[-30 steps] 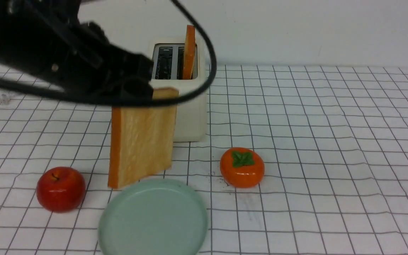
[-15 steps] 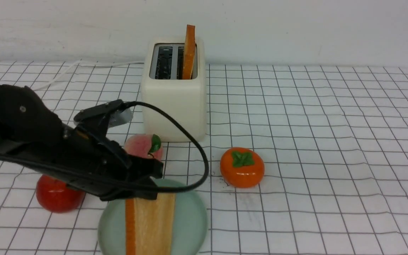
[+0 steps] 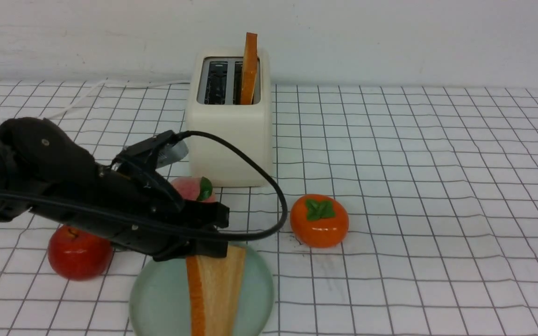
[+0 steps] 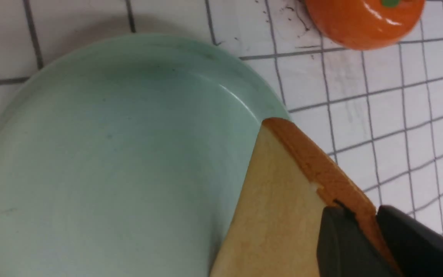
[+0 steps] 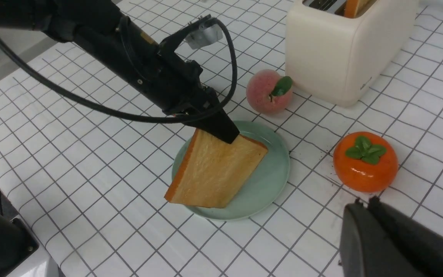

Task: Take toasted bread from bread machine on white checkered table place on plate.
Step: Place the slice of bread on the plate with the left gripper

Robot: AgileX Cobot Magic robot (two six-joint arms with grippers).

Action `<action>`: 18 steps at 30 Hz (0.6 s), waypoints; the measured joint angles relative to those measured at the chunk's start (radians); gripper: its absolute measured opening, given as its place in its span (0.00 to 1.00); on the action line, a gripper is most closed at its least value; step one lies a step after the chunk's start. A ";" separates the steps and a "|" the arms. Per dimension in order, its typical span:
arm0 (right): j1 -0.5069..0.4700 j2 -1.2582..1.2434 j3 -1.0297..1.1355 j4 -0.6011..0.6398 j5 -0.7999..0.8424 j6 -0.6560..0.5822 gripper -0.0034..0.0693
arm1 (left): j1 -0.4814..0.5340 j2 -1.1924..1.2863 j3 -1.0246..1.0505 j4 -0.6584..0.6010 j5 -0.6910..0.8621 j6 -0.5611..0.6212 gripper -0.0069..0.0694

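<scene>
My left gripper (image 3: pixel 208 249) is shut on the crust edge of one slice of toasted bread (image 3: pixel 215 289), which slants down over the mint-green plate (image 3: pixel 157 298) at the front of the white checkered table (image 3: pixel 414 186). In the left wrist view both fingers (image 4: pixel 344 238) pinch the orange crust, with the slice (image 4: pixel 279 207) above the plate (image 4: pixel 110 154). A second slice (image 3: pixel 249 67) stands upright in the right slot of the cream bread machine (image 3: pixel 227 135) at the back. My right gripper (image 5: pixel 363 202) is shut and empty, hovering high up, well to the right of the persimmon.
A red apple (image 3: pixel 80 249) lies left of the plate. A peach (image 3: pixel 194 189) sits between plate and bread machine. An orange persimmon (image 3: pixel 319 220) is to the plate's right. The machine's white cord (image 3: pixel 87 93) trails to the left at the back.
My left arm has come down from in front of the bread machine, carrying the slice onto the plate, then shifted slightly right as the slice tilted. The right gripper has barely moved.
</scene>
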 joint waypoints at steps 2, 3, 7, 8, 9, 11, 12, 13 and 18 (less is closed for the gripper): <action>0.000 0.000 0.000 0.000 0.000 0.000 0.07 | 0.000 -0.046 0.001 0.013 -0.002 0.003 0.20; 0.000 0.000 0.000 0.000 0.000 0.000 0.07 | 0.000 -0.061 0.001 0.016 -0.002 0.003 0.20; 0.000 0.000 0.000 0.000 -0.001 0.000 0.07 | 0.000 -0.109 0.001 0.024 0.008 0.003 0.20; 0.000 0.000 0.000 0.000 -0.002 0.000 0.07 | 0.000 -0.111 0.001 0.029 0.014 0.003 0.20; 0.000 0.000 0.000 0.000 -0.004 0.000 0.07 | 0.000 -0.111 0.001 0.032 0.016 0.003 0.20; 0.000 0.000 0.000 0.000 -0.005 0.000 0.07 | 0.000 -0.097 0.003 0.041 0.020 0.003 0.20; 0.000 0.000 0.000 0.000 -0.005 0.000 0.07 | 0.000 -0.085 0.003 0.041 0.020 0.003 0.20; 0.000 0.000 0.000 0.000 -0.006 0.000 0.07 | 0.000 -0.068 0.003 0.041 0.016 0.003 0.20; 0.000 0.000 0.000 0.000 -0.007 0.000 0.08 | 0.000 0.011 0.003 0.040 -0.025 0.003 0.20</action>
